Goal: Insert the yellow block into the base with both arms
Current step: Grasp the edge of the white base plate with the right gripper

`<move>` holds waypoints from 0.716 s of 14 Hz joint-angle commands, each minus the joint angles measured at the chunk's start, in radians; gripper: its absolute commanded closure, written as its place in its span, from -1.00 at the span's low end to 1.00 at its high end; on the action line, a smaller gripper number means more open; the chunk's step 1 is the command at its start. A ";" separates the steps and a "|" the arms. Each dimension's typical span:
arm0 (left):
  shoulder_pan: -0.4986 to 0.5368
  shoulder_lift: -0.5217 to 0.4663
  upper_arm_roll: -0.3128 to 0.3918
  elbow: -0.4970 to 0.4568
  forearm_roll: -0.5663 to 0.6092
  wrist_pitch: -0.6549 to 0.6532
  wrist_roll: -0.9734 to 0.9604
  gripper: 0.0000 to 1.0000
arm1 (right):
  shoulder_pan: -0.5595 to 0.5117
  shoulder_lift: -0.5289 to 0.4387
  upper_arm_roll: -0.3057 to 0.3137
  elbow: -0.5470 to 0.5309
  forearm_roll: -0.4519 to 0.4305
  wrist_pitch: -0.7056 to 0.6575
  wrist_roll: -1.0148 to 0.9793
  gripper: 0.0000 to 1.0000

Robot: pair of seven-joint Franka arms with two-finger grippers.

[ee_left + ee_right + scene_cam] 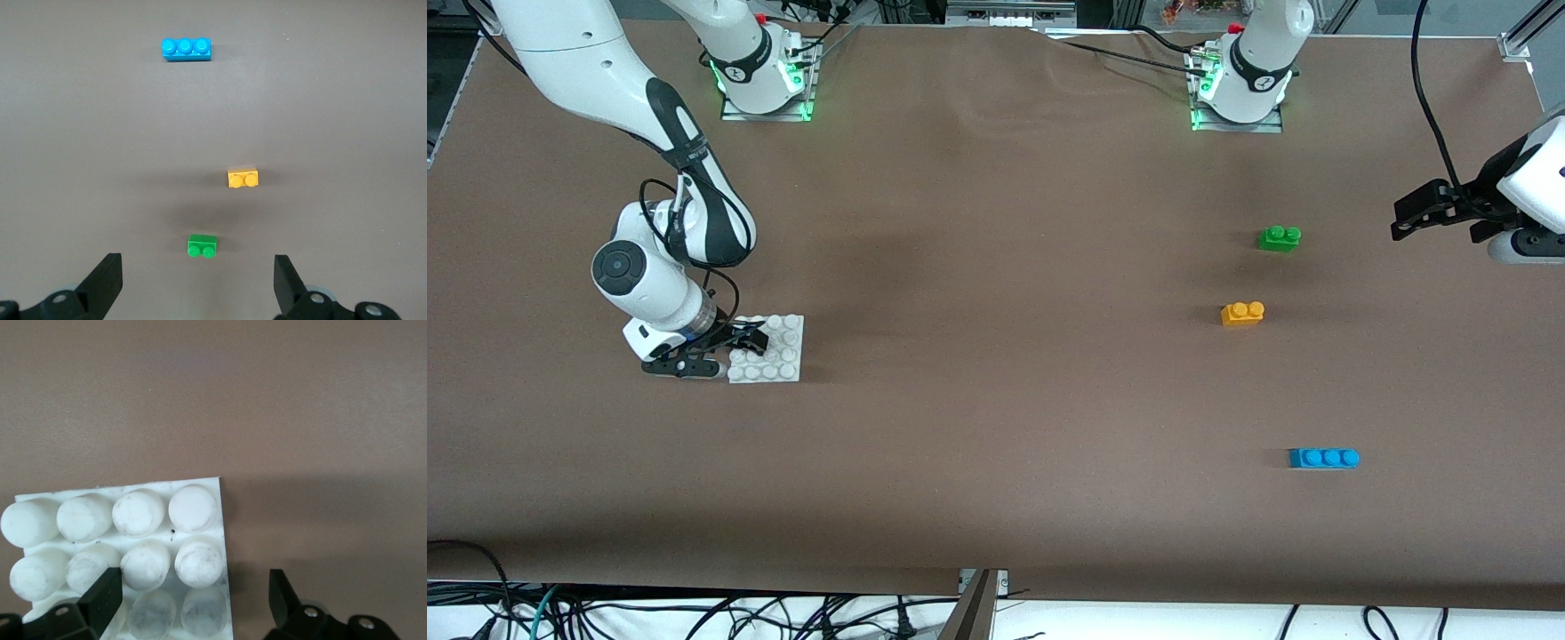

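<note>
Your right hand [725, 348] is down at the white studded base [775, 348], which lies flat on the brown bench [996, 400] toward the right arm's end. Its fingers are spread and straddle one edge of the plate: in the right wrist view one finger [105, 597] sits over the studs and the other over bare bench just beside the rim, with no clamp on the base [133, 540] yet. Your left hand [1427, 212] hangs in the air over the left arm's end of the bench, fingers spread wide and holding nothing. The yellow block [1242, 313] you want stands studs up on the bench, well apart from the base. The green two-stud brick [1280, 237] sits near it, farther from the front camera, and the blue three-stud brick [1324, 458] lies nearer to that camera. In the left wrist view, all three bricks show between the open fingers, the yellow block [243, 178] in the middle.
</note>
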 commanded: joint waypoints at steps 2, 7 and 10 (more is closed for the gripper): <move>0.008 -0.002 -0.004 0.005 0.006 -0.012 0.026 -1.00 | -0.004 0.003 0.004 -0.004 0.012 0.017 0.008 -0.74; 0.008 -0.002 -0.004 0.005 0.006 -0.012 0.026 -1.00 | -0.002 0.009 0.009 -0.003 0.012 0.026 0.008 -0.66; 0.006 -0.002 -0.004 0.005 0.006 -0.012 0.026 -1.00 | -0.002 0.020 0.029 -0.003 0.012 0.046 0.008 -0.64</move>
